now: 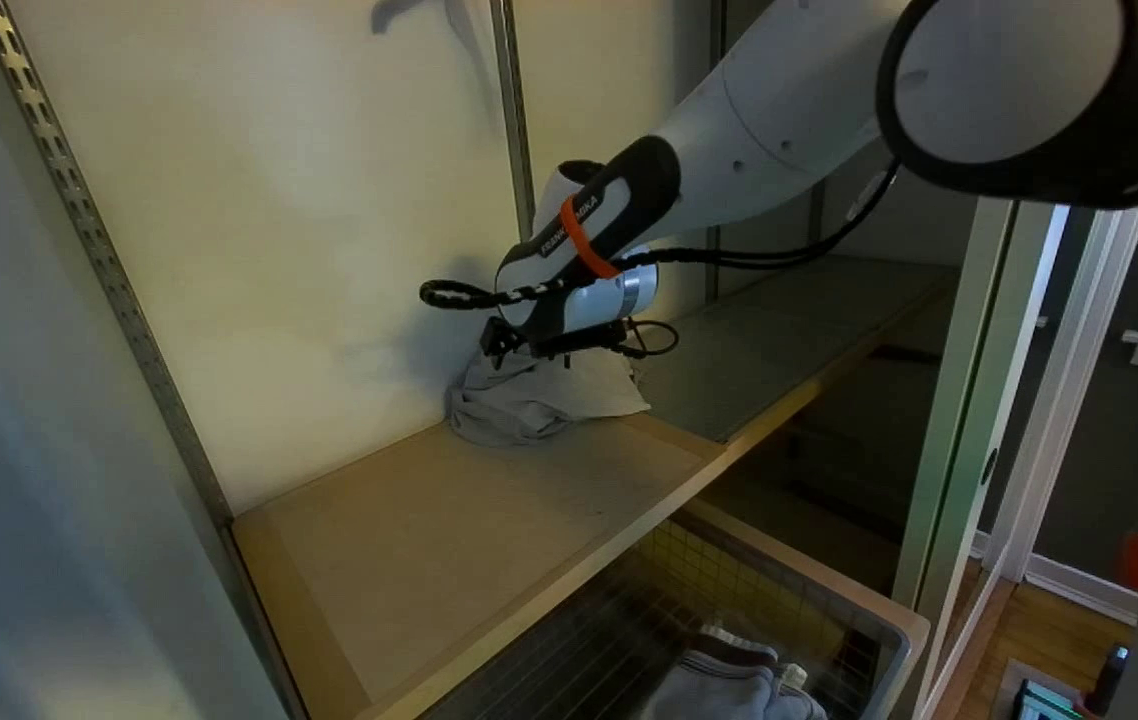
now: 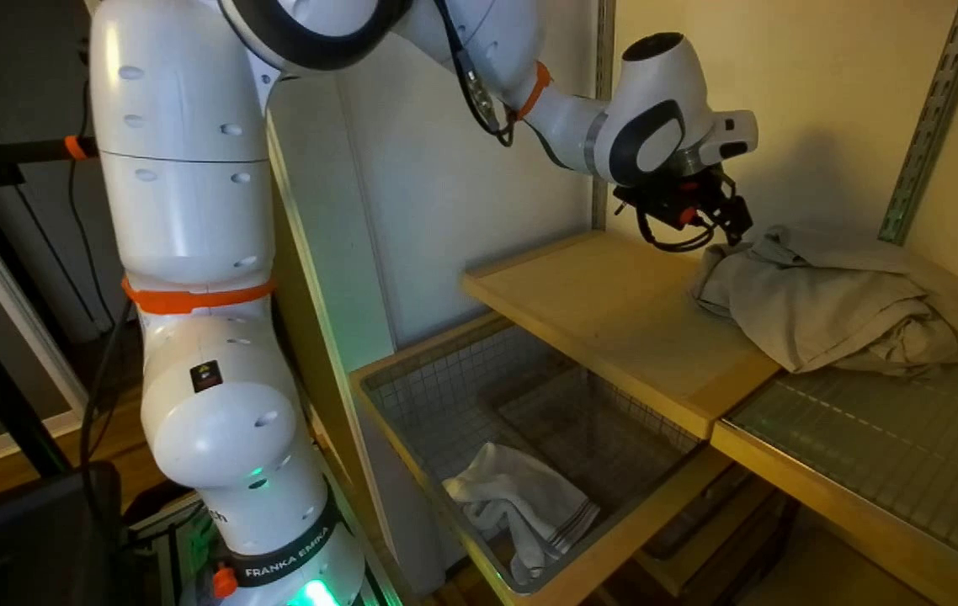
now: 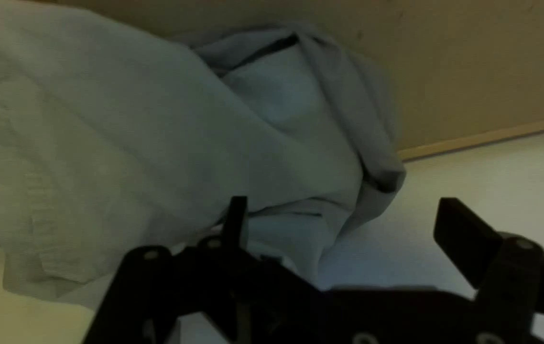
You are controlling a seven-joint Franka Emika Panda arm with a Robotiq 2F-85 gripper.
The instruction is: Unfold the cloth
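Wrist view | crumpled grey cloth lay partly on flat tan wooden shelf | long axis ran roughly left-right; hemmed edge faced left, bunched end right | black two-fingered gripper: fingers stood wide apart

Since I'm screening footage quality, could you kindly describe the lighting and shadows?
Wrist view: dim, black two-fingered hand nearly silhouetted, crumpled grey cloth muted; both exterior views: soft shadows on the cream wall; in an exterior view, green light glares low.
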